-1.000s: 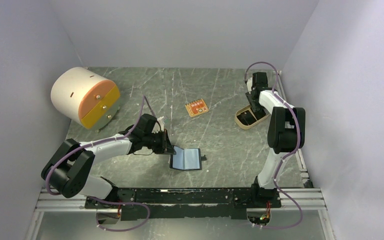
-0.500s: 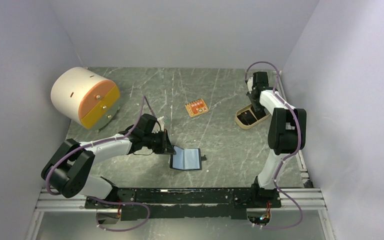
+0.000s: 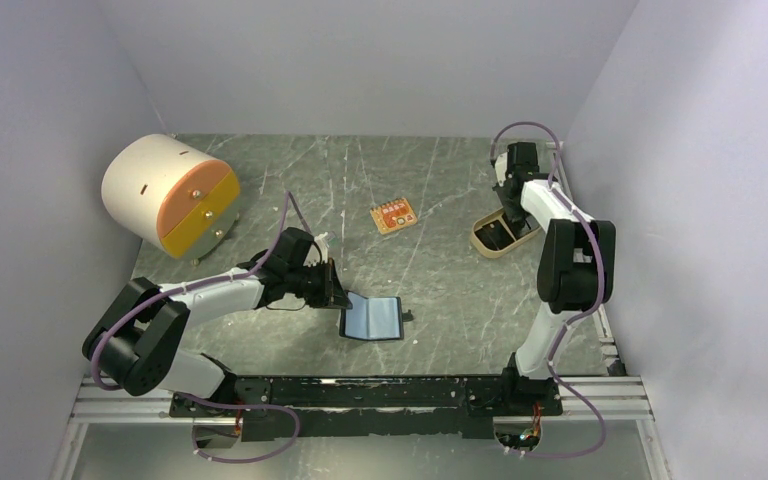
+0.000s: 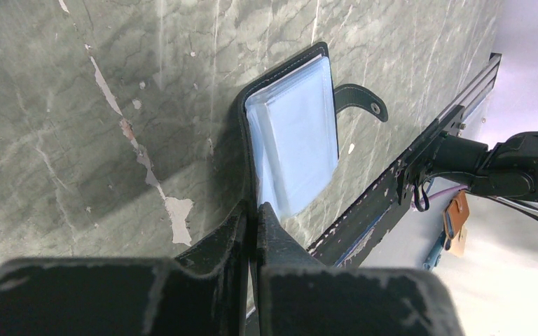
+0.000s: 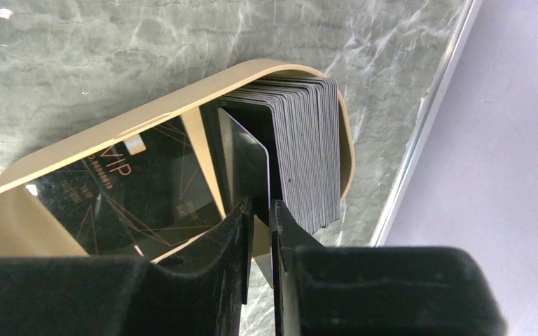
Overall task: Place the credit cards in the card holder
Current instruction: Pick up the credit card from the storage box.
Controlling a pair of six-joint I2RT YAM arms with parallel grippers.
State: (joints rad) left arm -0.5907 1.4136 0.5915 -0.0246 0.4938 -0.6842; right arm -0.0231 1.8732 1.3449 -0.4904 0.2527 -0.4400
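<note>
Currently right jaws are closing on one thin dark grey card (image 5: 251,168) at its edge: likely stiff, light, slick. Left jaws clamp black folding wallet (image 4: 294,133) at its rim.

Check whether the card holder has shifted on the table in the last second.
No. The card holder keeps the same spot relative to the black base rail, its left edge pinched in the left claw.
</note>
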